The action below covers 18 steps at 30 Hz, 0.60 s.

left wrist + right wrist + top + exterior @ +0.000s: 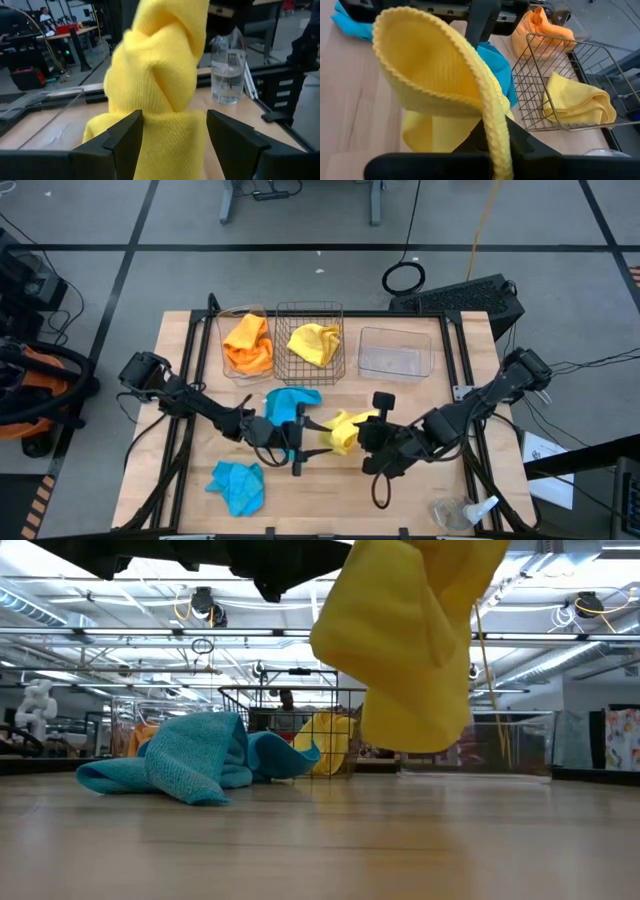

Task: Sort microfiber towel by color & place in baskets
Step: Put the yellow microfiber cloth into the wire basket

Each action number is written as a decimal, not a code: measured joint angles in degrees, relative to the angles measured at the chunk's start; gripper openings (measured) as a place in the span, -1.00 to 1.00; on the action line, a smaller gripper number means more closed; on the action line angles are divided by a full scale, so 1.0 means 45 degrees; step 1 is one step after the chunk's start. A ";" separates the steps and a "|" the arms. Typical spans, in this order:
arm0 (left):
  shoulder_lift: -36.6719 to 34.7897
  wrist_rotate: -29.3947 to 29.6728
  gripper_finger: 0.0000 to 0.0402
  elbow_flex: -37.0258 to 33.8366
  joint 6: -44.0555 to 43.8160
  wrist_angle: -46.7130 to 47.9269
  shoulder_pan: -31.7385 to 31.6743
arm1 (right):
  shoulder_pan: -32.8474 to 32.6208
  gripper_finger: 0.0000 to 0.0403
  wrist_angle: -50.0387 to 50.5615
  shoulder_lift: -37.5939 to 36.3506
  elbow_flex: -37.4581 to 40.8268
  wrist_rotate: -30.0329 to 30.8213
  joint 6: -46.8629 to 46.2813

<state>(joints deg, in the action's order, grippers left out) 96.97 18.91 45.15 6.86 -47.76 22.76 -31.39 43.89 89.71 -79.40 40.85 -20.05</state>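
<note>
- Yellow towel (343, 430) hangs lifted off the table (420, 490), pinched in the right gripper (362, 436), whose fingers are clamped on its fold.
- Left gripper (300, 436), at the towel's 9 o'clock in the high view, stands open just beside it.
- Wire-mesh basket (310, 370) lies toward 12 o'clock.

No readable text, labels, brands or numbers showing in any view. The water bottle (227, 70) near the table's (420, 485) edge is carrying no legible label, the towels and baskets are showing no tags or markings, and the background room gear is too small and blurred to be giving any signs or lettering.
</note>
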 joint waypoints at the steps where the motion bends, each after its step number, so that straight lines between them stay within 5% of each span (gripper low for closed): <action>1: 0.0000 0.0026 0.13 0.0000 -0.0001 0.0119 0.0000 | 0.0046 -0.99 -0.0096 0.0001 0.0000 0.0041 0.0145; 7: 0.0003 -0.0029 -0.06 0.0005 0.0942 0.1466 0.0030 | 0.0072 -0.99 -0.1098 -0.0087 -0.0137 0.0663 0.1576; 13: 0.0005 0.0423 -0.88 0.0000 0.1067 0.1727 0.0029 | 0.0062 -0.99 -0.1687 -0.0087 -0.0815 0.0703 0.2585; 18: 0.0005 0.0495 -0.94 0.0000 0.1240 0.2067 0.0027 | 0.0028 -0.99 -0.1899 -0.0083 -0.1270 0.1246 0.3268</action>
<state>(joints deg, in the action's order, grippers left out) 96.99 21.13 45.15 12.44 -38.45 22.89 -31.27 35.35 89.34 -85.11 46.46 -5.34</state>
